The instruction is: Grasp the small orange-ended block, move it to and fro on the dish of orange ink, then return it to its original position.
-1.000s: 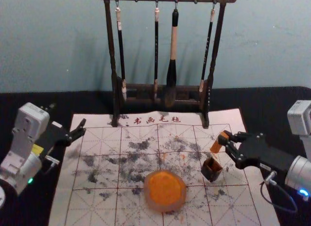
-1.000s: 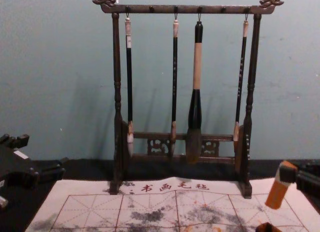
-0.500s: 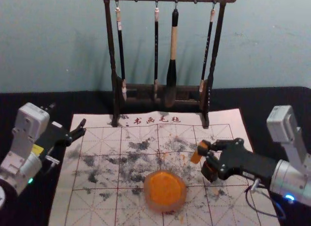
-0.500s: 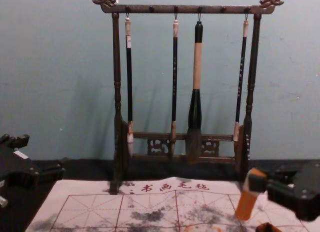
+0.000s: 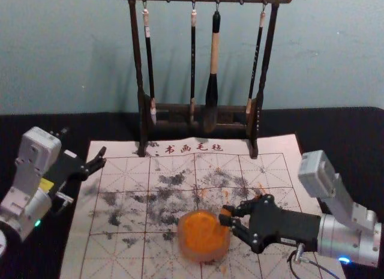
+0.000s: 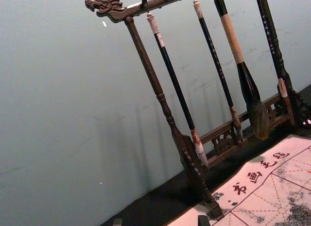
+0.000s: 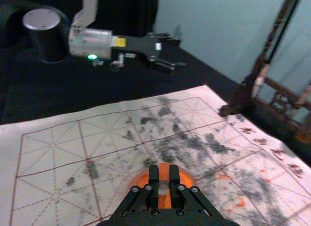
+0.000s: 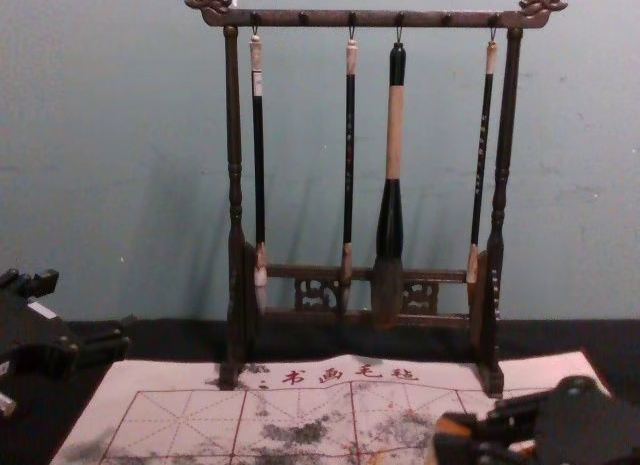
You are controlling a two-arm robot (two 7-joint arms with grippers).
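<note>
Four brushes hang from a rack behind the dish of orange ink; a gridded mat spreads beneath the dish. Well left of the dish, the left claw is parked, spread wide and holding nothing. At the dish's right rim, the right claw pinches the small block, which leans over the ink; contact I can't tell.
</note>
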